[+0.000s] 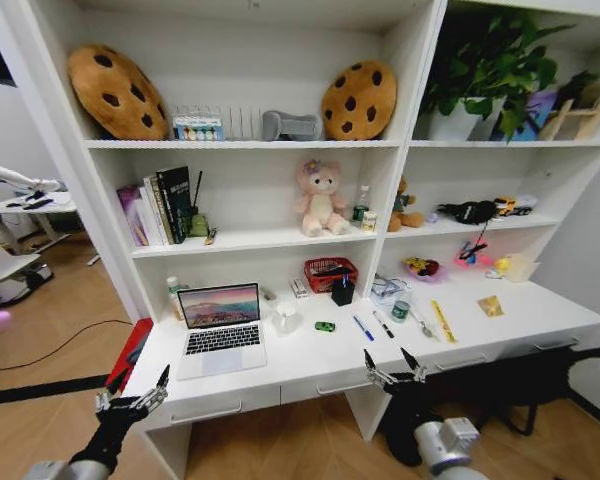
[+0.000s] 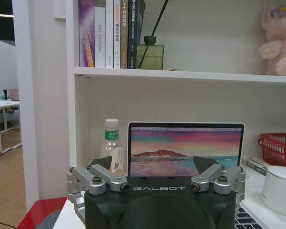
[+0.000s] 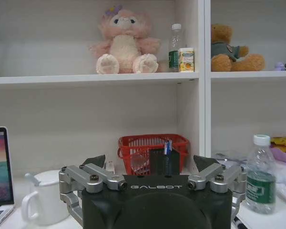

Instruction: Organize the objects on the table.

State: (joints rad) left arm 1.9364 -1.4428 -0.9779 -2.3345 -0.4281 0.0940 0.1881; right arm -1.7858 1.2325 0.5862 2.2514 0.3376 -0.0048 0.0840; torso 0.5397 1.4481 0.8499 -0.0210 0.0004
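Note:
The silver laptop stands open on the left of the white table, its screen lit. To its right are a tiny green toy car, a blue pen, a black pen and a clear water bottle with a green label. My left gripper hovers open in front of the table's left corner, facing the laptop. In front of the table's middle, my right gripper is open below the pens. Both hold nothing.
A white mug, a black pen holder, a red basket, another bottle and a yellow ruler also stand on the table. Shelves above hold books and plush toys. A black chair sits under the right side.

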